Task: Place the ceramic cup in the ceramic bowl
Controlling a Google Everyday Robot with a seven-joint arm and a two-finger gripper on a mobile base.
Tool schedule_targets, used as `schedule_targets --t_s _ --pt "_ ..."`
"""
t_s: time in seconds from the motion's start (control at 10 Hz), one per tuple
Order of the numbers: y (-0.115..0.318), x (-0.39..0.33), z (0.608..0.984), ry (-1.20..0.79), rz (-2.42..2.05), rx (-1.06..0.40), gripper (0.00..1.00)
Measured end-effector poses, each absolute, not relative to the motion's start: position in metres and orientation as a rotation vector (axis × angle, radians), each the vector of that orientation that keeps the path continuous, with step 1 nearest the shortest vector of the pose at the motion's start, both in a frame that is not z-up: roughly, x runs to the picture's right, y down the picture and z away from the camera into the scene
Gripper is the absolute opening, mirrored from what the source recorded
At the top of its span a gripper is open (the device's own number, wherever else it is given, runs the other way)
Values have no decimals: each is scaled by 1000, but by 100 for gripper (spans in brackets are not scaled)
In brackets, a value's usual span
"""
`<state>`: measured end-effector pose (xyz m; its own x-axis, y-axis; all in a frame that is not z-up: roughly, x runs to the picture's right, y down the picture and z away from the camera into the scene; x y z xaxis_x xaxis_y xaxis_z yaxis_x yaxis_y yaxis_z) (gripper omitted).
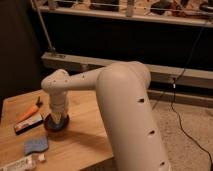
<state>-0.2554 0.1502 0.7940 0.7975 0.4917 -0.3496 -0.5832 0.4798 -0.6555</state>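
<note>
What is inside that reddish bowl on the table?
The ceramic bowl shows its rim, dark inner wall and something blue-grey inside. The gripper reaches down into it from above and covers the middle, so the ceramic cup cannot be clearly made out there. Whatever sits at the bottom is partly hidden.

The tool [58, 120] hangs directly over the ceramic bowl [55, 125], its wrist blocking the way in from above. At nine o'clock a flat dark bar [28, 123] and an orange-handled implement [28, 112] crowd the surface [85, 137]. At seven o'clock lies a blue-grey pad [36, 145]. Bare wood lies open toward three and five o'clock.
</note>
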Motion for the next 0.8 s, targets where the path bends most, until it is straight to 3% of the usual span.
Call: schedule_targets --t_s 0.2,0.8 --pt "137 -253 795 111 693 -816 80" --pt "45 -213 778 41 917 -691 80"
